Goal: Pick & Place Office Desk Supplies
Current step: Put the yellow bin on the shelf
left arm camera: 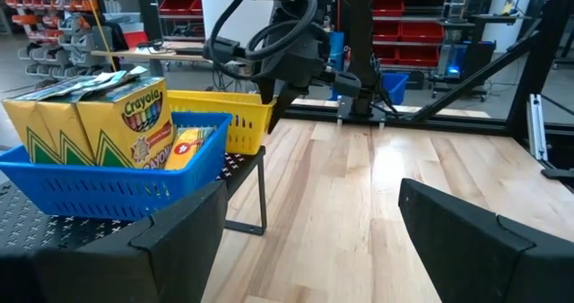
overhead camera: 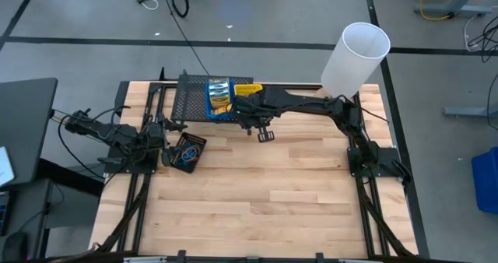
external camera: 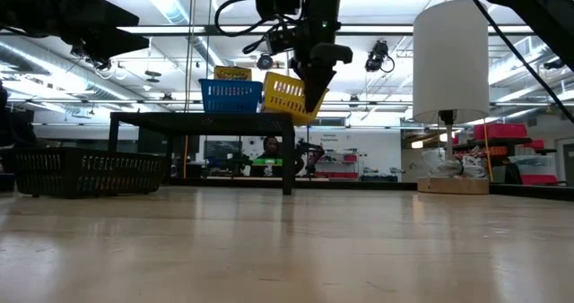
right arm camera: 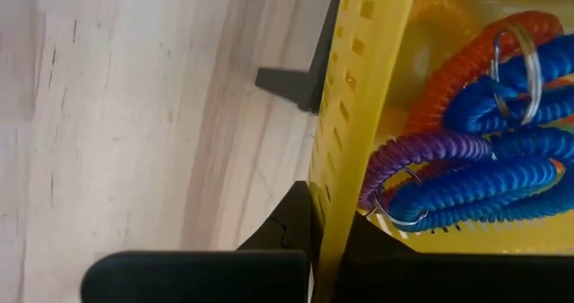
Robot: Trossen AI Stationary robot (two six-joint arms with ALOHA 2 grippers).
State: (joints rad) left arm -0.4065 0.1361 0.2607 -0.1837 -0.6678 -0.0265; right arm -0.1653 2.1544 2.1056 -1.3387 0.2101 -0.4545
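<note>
Mid-task: right gripper clamped on the wall of the yellow bin of coiled loops, tilted beside the blue bin of crayon boxes on the rack at upper centre; left gripper spread, empty; black bin unplaced, contents unclear

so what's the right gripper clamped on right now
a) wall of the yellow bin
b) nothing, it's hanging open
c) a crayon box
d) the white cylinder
a: in the right wrist view the right gripper is shut on the wall of the yellow bin, which holds coiled loops; in the low view that bin hangs tilted from the gripper beside the blue bin.
</note>
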